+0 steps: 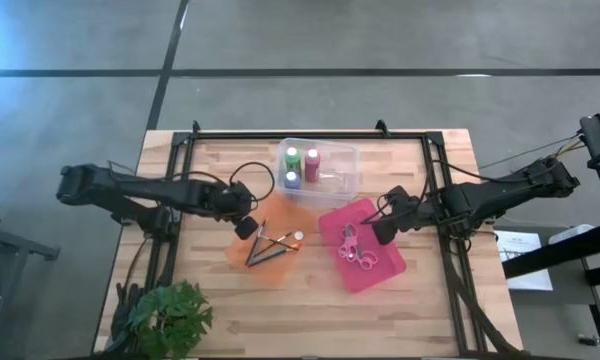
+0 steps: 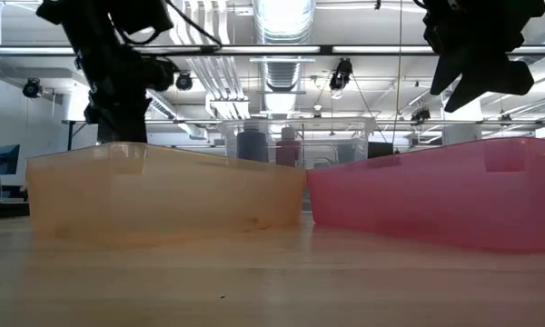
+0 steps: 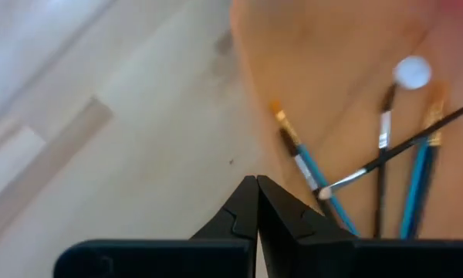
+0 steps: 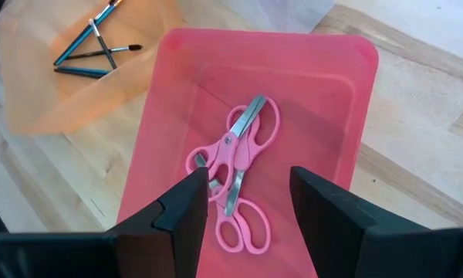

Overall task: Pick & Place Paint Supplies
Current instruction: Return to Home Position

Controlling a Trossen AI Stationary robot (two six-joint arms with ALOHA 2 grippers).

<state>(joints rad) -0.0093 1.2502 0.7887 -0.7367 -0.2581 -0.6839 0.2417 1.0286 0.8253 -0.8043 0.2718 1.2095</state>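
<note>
My right gripper [image 4: 247,176] hangs released and empty above the pink bin [image 4: 347,100], where the pink scissors [image 4: 235,166] lie in a heap. My left gripper [image 3: 256,185] is clenched on nothing, over the edge of the orange bin [image 1: 242,262], which holds the paintbrushes [image 1: 272,246]. All 3 paints, the green bottle [image 1: 292,157], pink-red bottle [image 1: 312,163] and blue bottle [image 1: 292,180], stand in the clear bin [image 1: 345,170]. I see no supplies outside the bins, so I judge the sorting finished, with only parking both arms left.
</note>
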